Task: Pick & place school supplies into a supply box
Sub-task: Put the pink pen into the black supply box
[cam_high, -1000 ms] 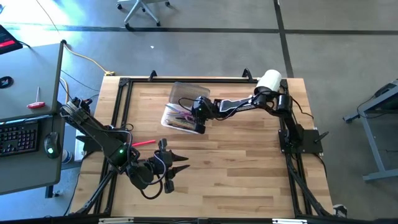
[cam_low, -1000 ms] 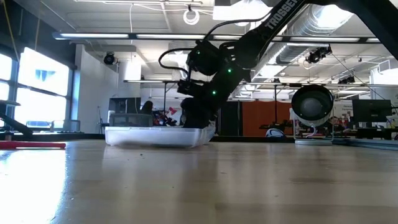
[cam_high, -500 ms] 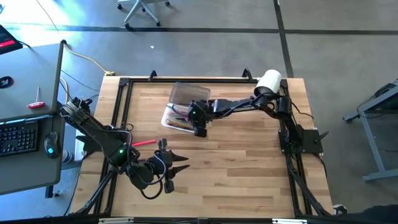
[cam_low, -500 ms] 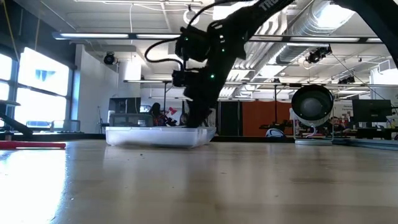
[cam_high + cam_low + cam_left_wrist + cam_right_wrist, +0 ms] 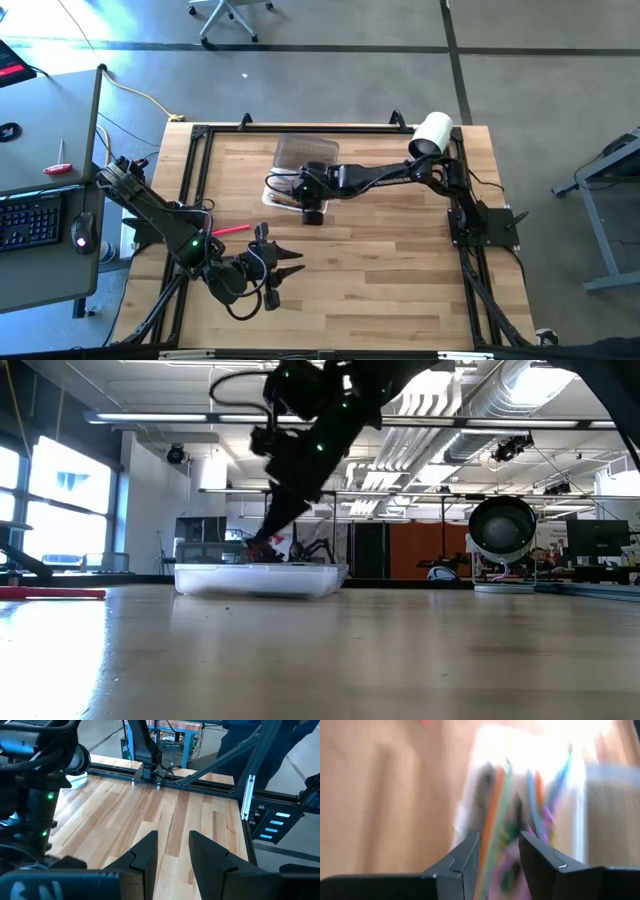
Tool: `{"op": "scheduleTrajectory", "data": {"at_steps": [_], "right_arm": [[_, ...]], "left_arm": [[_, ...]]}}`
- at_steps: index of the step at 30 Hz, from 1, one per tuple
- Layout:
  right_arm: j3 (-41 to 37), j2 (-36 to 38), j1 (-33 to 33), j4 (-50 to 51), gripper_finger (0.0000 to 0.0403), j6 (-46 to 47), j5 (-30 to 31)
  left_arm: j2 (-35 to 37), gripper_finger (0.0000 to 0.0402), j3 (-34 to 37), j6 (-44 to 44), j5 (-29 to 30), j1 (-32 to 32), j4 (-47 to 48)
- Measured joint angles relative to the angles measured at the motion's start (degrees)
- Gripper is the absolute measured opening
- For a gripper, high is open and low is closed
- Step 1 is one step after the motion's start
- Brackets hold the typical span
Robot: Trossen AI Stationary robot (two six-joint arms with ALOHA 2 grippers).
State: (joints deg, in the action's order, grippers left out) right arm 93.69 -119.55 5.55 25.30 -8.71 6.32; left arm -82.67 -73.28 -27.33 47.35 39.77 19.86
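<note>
The supply box [image 5: 282, 192] is a small clear tray on the far middle of the table, its ribbed lid [image 5: 305, 151] lying open behind it. Several coloured pens and pencils [image 5: 520, 815] lie inside. One red-pink marker [image 5: 232, 229] lies flat on the wood near the left arm. My right gripper [image 5: 497, 852] hangs open just above the box [image 5: 258, 578], fingers slanting down over the pens, with nothing between them. My left gripper [image 5: 298, 262] waits open near the table's near left corner, high over bare wood.
A large white roll [image 5: 433, 129] stands at the far right corner by the right arm's base. Black frame rails [image 5: 300, 128] run along the table's edges. Bare wood [image 5: 400, 260] spreads across the middle and near right. A desk with a keyboard [image 5: 30, 215] stands left of the table.
My right gripper has moved toward the table's left, from the box's right end to over its middle, rising a little and tipping so that its fingers slant down into the box. The left arm has kept still.
</note>
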Motion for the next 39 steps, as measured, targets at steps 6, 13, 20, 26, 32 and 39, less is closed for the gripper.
{"op": "scheduleTrajectory", "data": {"at_steps": [6,13,20,26,32,39], "right_arm": [[-0.5,0.0,-4.2,-12.6,0.0119,3.7,-13.2],[-10.5,-0.1,-11.3,-38.5,0.0119,0.1,-13.6],[-15.7,-0.2,-14.2,-50.9,0.0119,1.2,-11.9],[-15.8,-0.2,-14.0,-49.3,0.0119,1.5,-10.7],[-15.8,-0.2,-13.9,-48.7,0.0119,1.2,-10.2],[-15.8,0.0,-13.9,-48.1,0.0119,0.8,-5.3]], "left_arm": [[0.0,0.0145,0.0,0.0,0.0,0.0,0.0],[0.0,0.0145,0.0,0.0,0.0,0.0,0.0],[0.0,0.0145,0.0,0.0,0.0,0.0,-0.4],[0.0,0.0145,0.0,0.0,-1.0,0.0,-0.1],[0.0,0.0145,0.0,-0.1,-8.4,0.0,4.8],[2.1,0.0145,-0.2,-14.3,-17.6,0.0,17.0]]}}
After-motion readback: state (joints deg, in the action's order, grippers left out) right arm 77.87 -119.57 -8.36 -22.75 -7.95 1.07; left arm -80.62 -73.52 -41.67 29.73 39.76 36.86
